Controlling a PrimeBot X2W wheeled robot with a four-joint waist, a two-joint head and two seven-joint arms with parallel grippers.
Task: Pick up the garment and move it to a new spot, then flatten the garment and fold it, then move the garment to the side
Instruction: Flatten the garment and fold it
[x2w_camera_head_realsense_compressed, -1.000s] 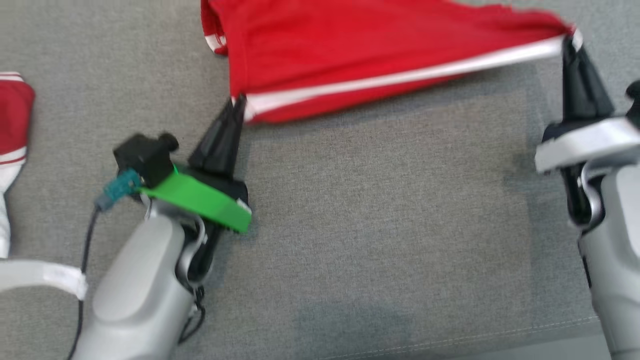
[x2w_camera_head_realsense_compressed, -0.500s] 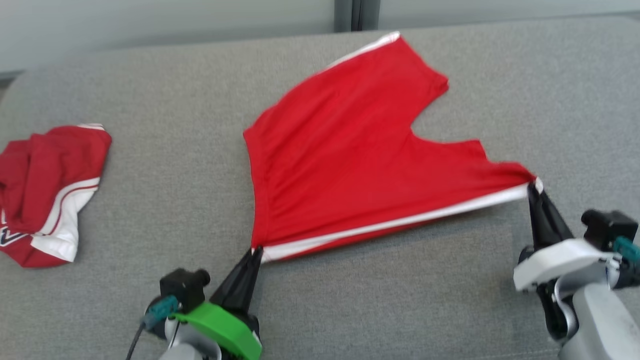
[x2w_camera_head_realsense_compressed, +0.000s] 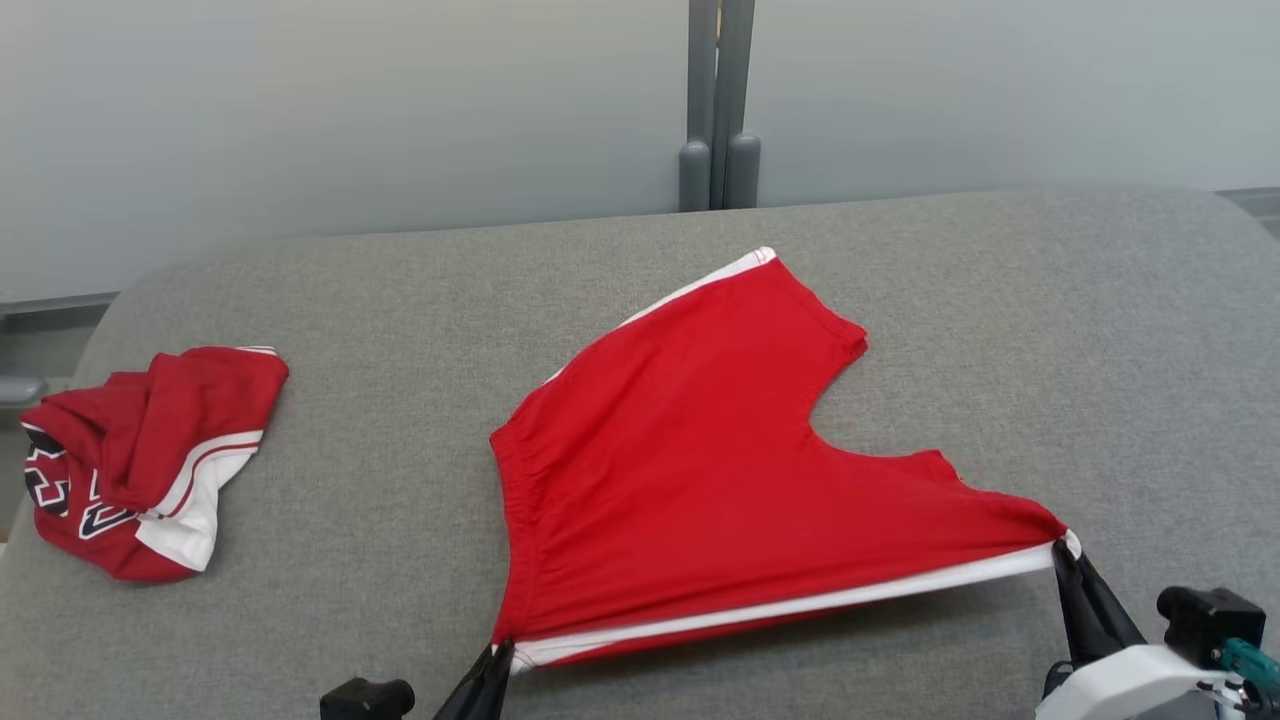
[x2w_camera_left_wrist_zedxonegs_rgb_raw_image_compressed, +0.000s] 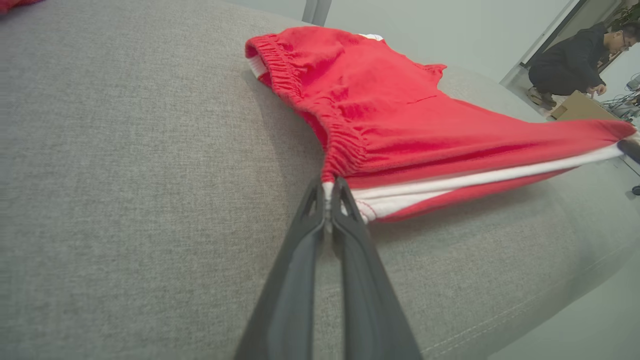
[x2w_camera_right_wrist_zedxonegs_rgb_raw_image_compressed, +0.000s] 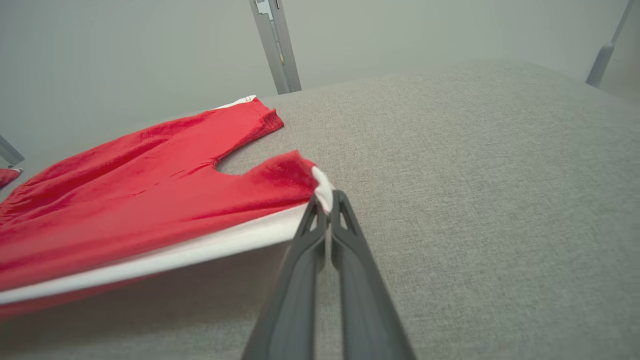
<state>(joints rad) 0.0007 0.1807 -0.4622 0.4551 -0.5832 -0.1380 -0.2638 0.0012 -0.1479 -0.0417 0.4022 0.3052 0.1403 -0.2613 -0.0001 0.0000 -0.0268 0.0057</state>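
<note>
Where the cushion (x2w_camera_head_realsense_compressed: 400, 300) curves at its left edge: a crumpled red and white jersey (x2w_camera_head_realsense_compressed: 150, 460) is seen, well apart from the shorts (x2w_camera_head_realsense_compressed: 700, 480).
left gripper (x2w_camera_head_realsense_compressed: 500, 652): fingers are pressed together on the waistband corner of the shorts, near the cushion's front edge.
shorts: red with a white side stripe; laid over the cushion's middle, the near side lifted and drawn taut between the grippers.
post (x2w_camera_head_realsense_compressed: 718, 100): a grey upright is seen behind the back edge.
right gripper (x2w_camera_head_realsense_compressed: 1058, 548): fingers are closed on the leg-hem corner, near the front right corner.
person (x2w_camera_left_wrist_zedxonegs_rgb_raw_image_compressed: 575, 60): seen crouched beyond the cushion, in the left wrist view.
change: the head camera has been tilted up since half a second ago; both pinches are kept at the same corners.
</note>
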